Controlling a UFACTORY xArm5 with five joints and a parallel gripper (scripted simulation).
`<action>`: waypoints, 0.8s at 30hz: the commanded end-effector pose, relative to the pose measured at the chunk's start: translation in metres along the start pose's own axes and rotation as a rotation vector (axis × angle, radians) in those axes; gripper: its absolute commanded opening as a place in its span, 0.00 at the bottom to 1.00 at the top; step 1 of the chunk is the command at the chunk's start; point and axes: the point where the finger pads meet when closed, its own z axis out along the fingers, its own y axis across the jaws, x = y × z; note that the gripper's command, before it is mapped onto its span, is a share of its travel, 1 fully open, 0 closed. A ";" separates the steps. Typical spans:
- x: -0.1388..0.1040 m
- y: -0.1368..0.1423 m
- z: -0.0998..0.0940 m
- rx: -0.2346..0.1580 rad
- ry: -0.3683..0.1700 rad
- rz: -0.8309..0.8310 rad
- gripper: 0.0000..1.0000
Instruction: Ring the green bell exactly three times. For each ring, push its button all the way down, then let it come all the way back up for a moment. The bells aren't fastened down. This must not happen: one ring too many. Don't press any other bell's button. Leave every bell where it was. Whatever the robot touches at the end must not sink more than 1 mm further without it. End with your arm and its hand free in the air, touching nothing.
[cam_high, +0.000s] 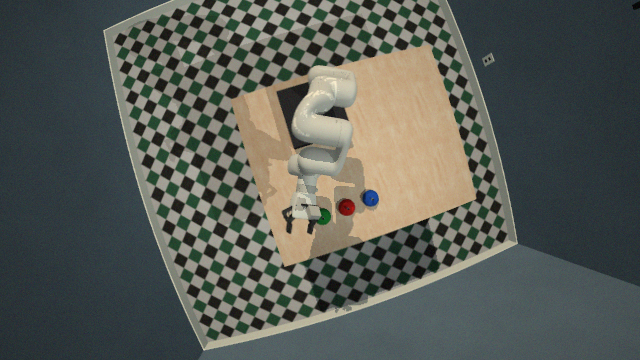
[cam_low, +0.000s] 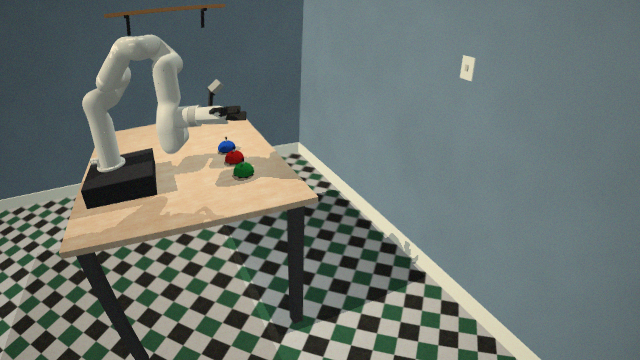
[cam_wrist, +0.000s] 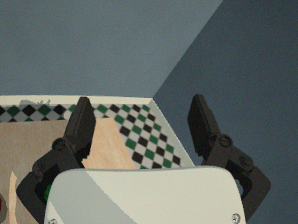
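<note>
Counting three bells: green (cam_low: 243, 170), red (cam_low: 234, 157), blue (cam_low: 226, 146); fingers spread wide, holding nothing

Wide-open hand (cam_wrist: 141, 125) over the table's corner (cam_wrist: 107, 145), checkered floor (cam_wrist: 149, 137) and blue walls (cam_wrist: 120, 30) beyond.

The walls (cam_low: 450, 150) are blue-gray. They meet in a corner, and one is darker than the other. A small white switch plate (cam_low: 467, 68) sits on the lighter wall. High on the darker wall is a thin wooden shelf (cam_low: 165, 9) on two black brackets. The floor (cam_low: 350, 310) has green, black and white squares, with a pale baseboard (cam_low: 440, 272) along its edge. A light wooden table (cam_low: 200, 210) stands on dark legs, and shadows lie on its top.
</note>
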 end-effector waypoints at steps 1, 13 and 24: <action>0.001 0.001 0.000 -0.001 0.003 0.000 1.00; 0.001 0.001 0.000 -0.001 0.003 0.000 1.00; -0.003 -0.004 0.007 0.015 -0.023 0.033 1.00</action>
